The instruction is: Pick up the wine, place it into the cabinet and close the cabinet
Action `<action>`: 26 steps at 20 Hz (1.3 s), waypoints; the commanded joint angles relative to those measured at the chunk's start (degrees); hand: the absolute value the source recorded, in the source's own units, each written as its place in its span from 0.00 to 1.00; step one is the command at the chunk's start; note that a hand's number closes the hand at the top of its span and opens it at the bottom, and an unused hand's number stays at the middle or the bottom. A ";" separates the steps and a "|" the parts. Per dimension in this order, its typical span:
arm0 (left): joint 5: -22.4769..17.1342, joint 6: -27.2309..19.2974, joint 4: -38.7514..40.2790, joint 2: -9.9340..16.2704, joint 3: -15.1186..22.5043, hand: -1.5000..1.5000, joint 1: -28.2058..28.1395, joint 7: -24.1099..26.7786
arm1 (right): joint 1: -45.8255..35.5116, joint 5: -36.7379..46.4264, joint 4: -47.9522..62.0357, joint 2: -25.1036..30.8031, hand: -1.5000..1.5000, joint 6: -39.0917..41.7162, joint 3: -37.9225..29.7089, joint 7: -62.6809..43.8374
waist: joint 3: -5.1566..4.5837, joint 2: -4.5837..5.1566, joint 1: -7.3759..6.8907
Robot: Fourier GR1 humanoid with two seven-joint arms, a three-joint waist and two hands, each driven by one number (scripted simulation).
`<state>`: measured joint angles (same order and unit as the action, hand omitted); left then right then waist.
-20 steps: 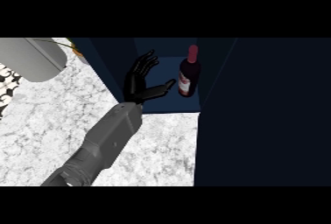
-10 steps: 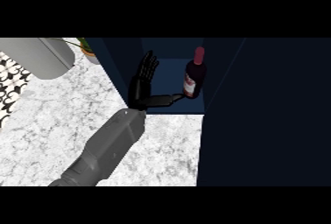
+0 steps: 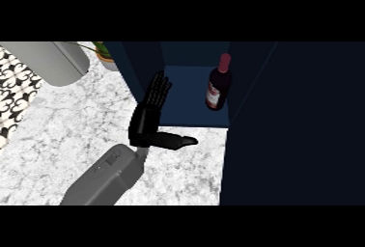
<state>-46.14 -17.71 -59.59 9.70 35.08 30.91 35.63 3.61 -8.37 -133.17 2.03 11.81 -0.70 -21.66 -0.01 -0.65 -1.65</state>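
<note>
The wine bottle (image 3: 218,89), dark with a red cap and a pale label, stands upright inside the open dark blue cabinet (image 3: 187,103), against its right wall. My left hand (image 3: 148,119) is open at the cabinet's left front corner. Its fingers point straight up along the left wall and its thumb sticks out to the right. A gap separates the hand from the bottle, and it holds nothing. The cabinet's door (image 3: 296,125) stands open as a wide dark panel on the right. My right hand does not show.
A grey rounded object (image 3: 46,61) lies at the top left, with a small potted plant (image 3: 105,54) beside it. The marble counter (image 3: 64,125) spreads to the left of my arm. A black-and-white patterned surface (image 3: 13,94) borders it at the far left.
My left hand has drawn back and down from the bottle, fingers straightening upward. The bottle stays standing in the cabinet.
</note>
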 commanded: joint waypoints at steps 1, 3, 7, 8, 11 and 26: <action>1.68 -2.73 -17.99 7.61 1.72 0.00 -7.29 -5.95 | 0.81 -1.34 -0.15 0.75 0.00 1.41 -0.63 0.86 | 0.07 0.11 0.36; 1.98 -5.12 -24.48 8.25 1.90 0.00 -11.18 -7.96 | -4.58 1.78 2.07 -0.05 0.00 -1.06 1.26 -0.92 | 0.02 0.33 0.36; 6.67 -12.28 -37.73 10.26 4.92 0.00 -17.86 -10.24 | 5.64 1.35 0.22 -0.80 0.00 3.40 2.59 5.84 | 0.06 0.36 1.16; 6.69 -10.75 -37.98 10.23 3.02 0.00 -18.01 -12.50 | -0.58 -0.05 -0.61 0.54 0.00 1.28 0.97 0.68 | 0.02 0.51 1.33; 6.27 -8.19 -44.99 15.75 1.41 0.00 -24.01 -12.81 | -1.01 -1.93 -1.61 2.99 1.00 3.05 -0.53 -1.21 | 0.01 0.51 1.25; 5.31 -8.11 -62.34 26.64 -9.93 0.00 -44.90 -9.55 | 5.57 -6.92 -5.62 7.25 1.00 13.34 16.14 -10.19 | -0.03 0.44 0.42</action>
<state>-39.63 -27.12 -116.72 33.39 28.51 -7.80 25.28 8.94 -11.04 -137.75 9.76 25.30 12.03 -27.82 -0.02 -0.24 -0.81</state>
